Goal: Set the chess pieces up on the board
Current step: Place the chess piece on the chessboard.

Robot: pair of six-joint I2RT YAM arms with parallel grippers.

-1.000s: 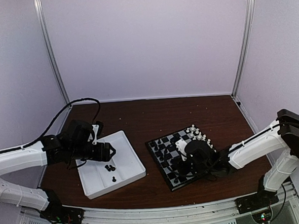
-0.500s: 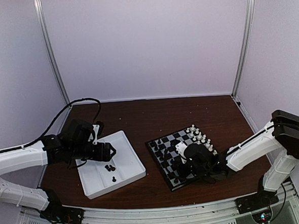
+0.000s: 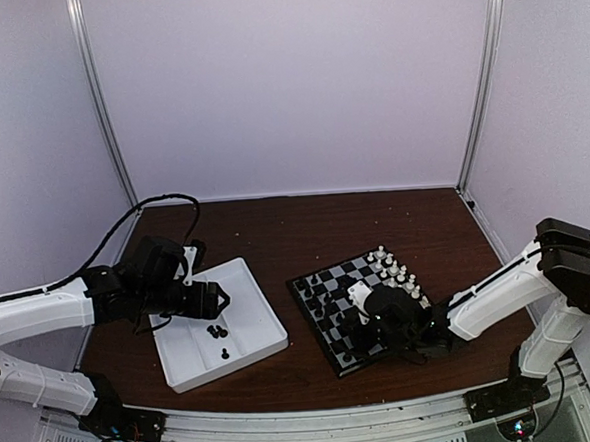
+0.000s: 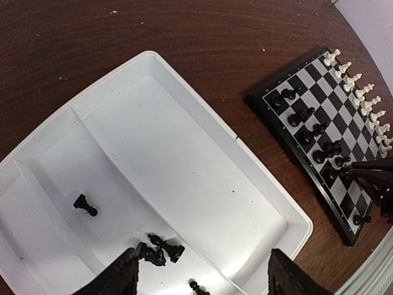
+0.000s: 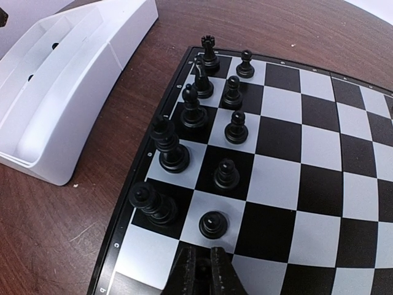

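With your right gripper's fingers still around it, the tiny black plastic pawn [image 5: 213, 223] stands placed on the checkered square chessboard [image 5: 319, 153]; your left gripper [image 4: 202, 276] hangs released.

Black chess pieces [image 5: 236, 127]; board [image 5: 319, 147] black-and-white checkered; white tray [image 4: 184, 153]; dark brown table [image 4: 123, 24].

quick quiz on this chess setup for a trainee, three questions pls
1. True or false: the right gripper is open wide above the board.
2. The left gripper hangs over: A the board, B the white tray, C bare table.
3. Fill in: the loose pieces lying in the tray are coloured ___.
Key: 1 false, it is shut around a pawn; 2 B; 3 black.
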